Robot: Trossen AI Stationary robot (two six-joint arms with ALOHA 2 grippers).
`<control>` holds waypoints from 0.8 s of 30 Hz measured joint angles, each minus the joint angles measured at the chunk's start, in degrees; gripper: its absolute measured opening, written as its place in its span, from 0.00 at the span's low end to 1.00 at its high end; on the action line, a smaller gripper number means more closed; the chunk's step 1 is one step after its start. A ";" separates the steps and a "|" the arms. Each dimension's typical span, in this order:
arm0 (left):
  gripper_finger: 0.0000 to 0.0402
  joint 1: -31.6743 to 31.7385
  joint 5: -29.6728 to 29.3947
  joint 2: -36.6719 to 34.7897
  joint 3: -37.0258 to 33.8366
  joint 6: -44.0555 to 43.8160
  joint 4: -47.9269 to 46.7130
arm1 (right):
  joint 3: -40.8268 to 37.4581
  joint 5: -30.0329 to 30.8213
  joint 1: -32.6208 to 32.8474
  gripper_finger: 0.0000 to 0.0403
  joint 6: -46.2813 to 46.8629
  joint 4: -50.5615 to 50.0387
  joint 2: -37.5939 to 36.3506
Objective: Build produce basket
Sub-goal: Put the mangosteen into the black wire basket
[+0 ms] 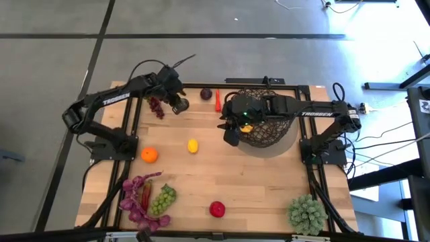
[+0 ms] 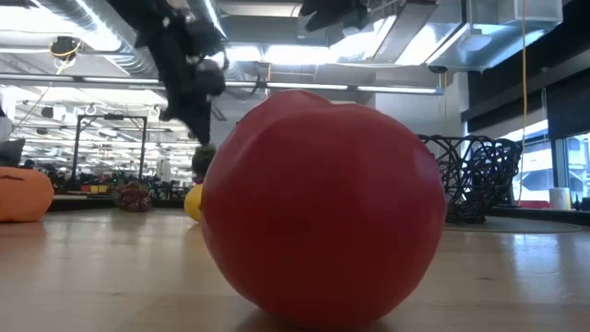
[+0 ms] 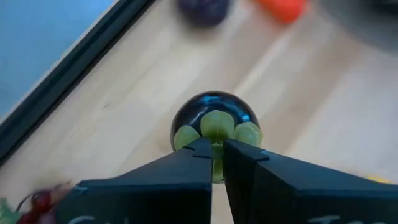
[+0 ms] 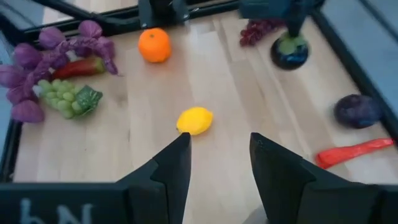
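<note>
The dark wire basket stands at the table's far right, and also shows in the low view. My left gripper is at the far left, shut on a glossy dark round fruit with a green cap, beside the purple grapes. My right gripper is open and empty just left of the basket, above the table; the lemon lies ahead of it. An orange, a red apple, green grapes and a string of purple onions lie on the table. My left gripper pinches the dark fruit's green cap at its top between its two fingers. The fingers come from above, pointing down. The fruit hangs upright below them and looks lifted clear of the table in the low view.
A dark purple fruit and a red chilli lie at the far edge, between the grippers. Another red chilli lies among the onions. A spiky pale green plant ball sits at the near right corner. The red apple blocks much of the low view.
</note>
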 joint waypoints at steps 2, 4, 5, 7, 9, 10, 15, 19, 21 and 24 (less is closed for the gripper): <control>0.00 -2.38 -0.01 -1.39 1.09 0.35 -0.70 | 0.00 2.26 0.00 0.39 -0.04 -0.66 -0.61; 0.00 -4.76 -0.58 -2.55 2.90 1.35 -1.44 | 0.00 5.26 0.00 0.39 0.37 -3.10 -1.22; 0.00 -6.17 -0.89 -2.82 4.30 2.07 -1.15 | 0.00 6.98 0.00 0.39 1.21 -4.65 -1.69; 0.00 -8.51 -1.18 -2.89 7.33 3.36 -1.05 | 0.00 10.59 0.11 0.39 2.88 -7.68 -2.41; 0.00 -10.61 -1.36 -2.79 10.61 4.88 -1.51 | 0.00 13.50 0.13 0.39 4.27 -10.19 -2.80; 0.00 -11.72 -1.49 -2.41 12.38 5.75 -1.35 | 0.00 14.46 0.19 0.39 4.60 -11.10 -2.80; 0.00 -16.19 -1.74 0.73 20.76 9.09 -1.37 | 0.00 17.79 0.52 0.39 7.28 -17.72 -2.78; 0.00 -19.01 -1.91 4.10 26.04 11.61 -1.26 | -0.02 22.38 0.54 0.39 15.20 -25.35 -4.32; 0.00 -20.40 -1.92 6.10 27.91 12.75 -1.08 | -0.02 25.38 1.06 0.39 19.05 -28.86 -5.85; 0.00 -22.23 -1.85 9.32 30.63 14.77 -0.40 | -0.02 28.07 2.26 0.39 23.79 -32.17 -8.19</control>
